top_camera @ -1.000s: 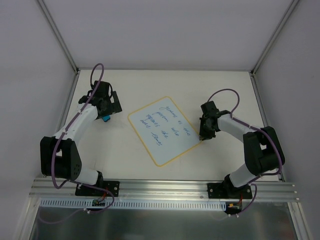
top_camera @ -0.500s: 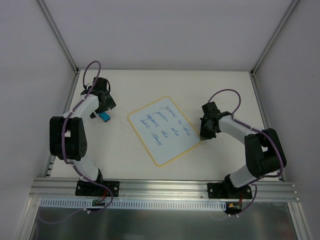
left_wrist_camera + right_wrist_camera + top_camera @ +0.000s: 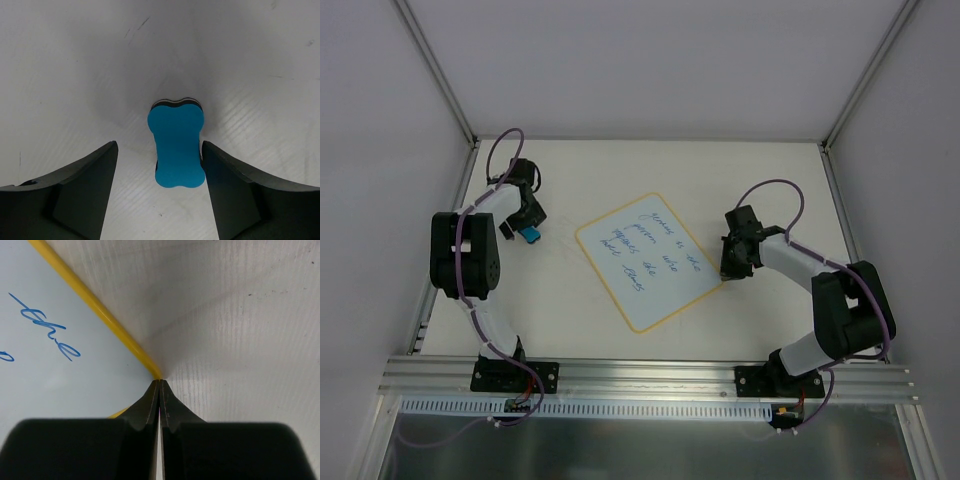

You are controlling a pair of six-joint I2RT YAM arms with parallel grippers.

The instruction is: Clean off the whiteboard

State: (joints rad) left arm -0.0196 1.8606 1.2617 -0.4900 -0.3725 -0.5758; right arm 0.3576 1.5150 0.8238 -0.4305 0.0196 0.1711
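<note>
Whiteboard (image 3: 648,262) lies flat on the table (image 3: 560,310), turned at an angle, between the two claws. Blue writing (image 3: 47,332) covers its face, none of it wiped.

Right gripper (image 3: 159,382): clenched, fingers pressed together with no gap and nothing between them. The tips meet the board's yellow border at its edge. From this claw the board spreads away to the left, with bare table to the right.

Left gripper (image 3: 159,145): released, jaws wide and low over the table. Eraser (image 3: 176,142), blue top over dark and white layers, lies flat between the fingers, off-centre, just beside one finger and apart from the other. Cannot tell if it touches the near finger. The board is well off to this claw's right.
</note>
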